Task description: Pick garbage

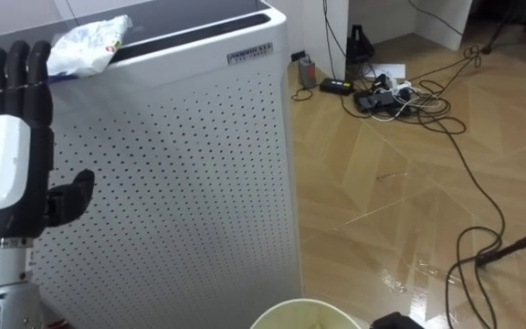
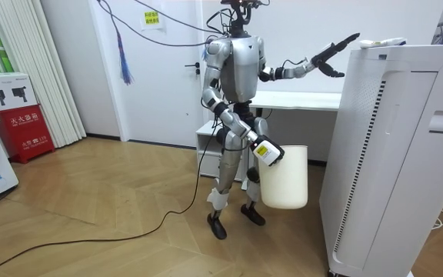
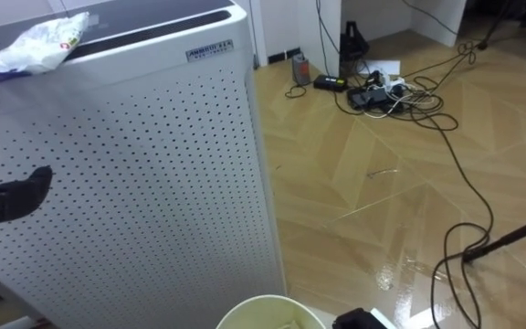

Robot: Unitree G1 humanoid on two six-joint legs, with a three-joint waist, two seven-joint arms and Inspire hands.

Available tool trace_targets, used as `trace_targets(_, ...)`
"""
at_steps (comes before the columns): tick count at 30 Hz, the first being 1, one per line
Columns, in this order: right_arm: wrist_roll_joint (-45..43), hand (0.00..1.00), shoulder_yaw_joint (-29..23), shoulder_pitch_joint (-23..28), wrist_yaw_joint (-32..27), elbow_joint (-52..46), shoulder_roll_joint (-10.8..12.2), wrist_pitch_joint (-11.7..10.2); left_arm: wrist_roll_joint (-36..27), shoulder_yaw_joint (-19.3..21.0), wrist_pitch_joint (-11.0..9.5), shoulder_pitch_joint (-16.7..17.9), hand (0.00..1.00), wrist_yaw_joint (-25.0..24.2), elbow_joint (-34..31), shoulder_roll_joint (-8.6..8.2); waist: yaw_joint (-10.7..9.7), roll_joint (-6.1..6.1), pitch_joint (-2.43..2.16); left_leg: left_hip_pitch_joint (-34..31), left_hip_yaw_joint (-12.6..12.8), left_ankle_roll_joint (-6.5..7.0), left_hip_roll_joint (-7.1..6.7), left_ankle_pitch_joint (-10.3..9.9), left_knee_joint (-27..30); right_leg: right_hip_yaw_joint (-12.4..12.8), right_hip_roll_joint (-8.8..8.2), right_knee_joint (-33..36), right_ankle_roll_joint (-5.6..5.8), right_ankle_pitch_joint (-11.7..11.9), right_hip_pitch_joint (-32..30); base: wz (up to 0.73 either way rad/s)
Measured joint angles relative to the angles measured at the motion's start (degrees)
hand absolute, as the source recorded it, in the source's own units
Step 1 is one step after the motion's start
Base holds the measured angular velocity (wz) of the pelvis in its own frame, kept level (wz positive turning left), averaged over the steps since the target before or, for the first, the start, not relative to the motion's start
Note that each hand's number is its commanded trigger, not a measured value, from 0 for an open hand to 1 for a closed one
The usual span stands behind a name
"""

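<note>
Garbage, a crumpled white plastic wrapper (image 1: pixel 88 44), lies in the left eye view on the tall white perforated air purifier (image 1: pixel 181 164), close to its top front edge. My left hand (image 1: pixel 12 137) is raised near it, fingers straight and spread. Bare wooden floor (image 1: pixel 409 210) opens to the right of the cabinet's corner, up to tangled black cables (image 1: pixel 400 99). In the room view my right hand (image 2: pixel 268 152) sits at the rim of the white plastic bucket (image 2: pixel 287 181); I cannot tell its grasp. In the right eye view that rim touches the bottom edge
</note>
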Motion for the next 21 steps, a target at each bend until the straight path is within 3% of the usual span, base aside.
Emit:
trace_targets(4,0.0,1.0,0.0,0.0,0.0,-0.1,0.0,0.0,0.2,0.3,0.0,-0.2,0.0,0.0,-1.2,0.18,0.2,-0.04,-0.03,-0.1,0.1,0.0,0.04,0.0,0.0,-0.1,-0.02,0.0,0.0,0.0,-0.1,0.0)
trace_targets(9,0.0,1.0,0.0,0.0,0.1,-0.4,-0.1,0.2,0.2,0.3,0.3,-3.7,0.0,-0.7,-1.2,2.25,0.8,-0.03,-0.03,-0.1,0.2,0.04,0.11,0.0,0.1,-1.3,-0.1,0.0,0.0,0.0,0.2,0.04)
trace_targets(17,0.0,1.0,0.1,0.0,0.1,-1.0,0.0,0.3,2.3,0.3,1.9,-4.3,0.0,-3.7,-1.2,2.27,0.7,0.16,0.01,-0.3,0.1,0.05,0.13,0.0,0.4,-1.3,-0.05,0.1,0.0,0.0,0.3,0.0)
trace_targets(21,0.0,1.0,0.1,0.0,0.1,-1.0,-0.1,0.7,2.4,0.2,2.7,-4.7,0.0,-5.5,-1.2,2.41,0.4,1.04,0.2,-0.3,0.1,0.12,0.11,0.0,0.9,-1.2,-0.05,0.5,0.0,0.0,0.3,0.0)
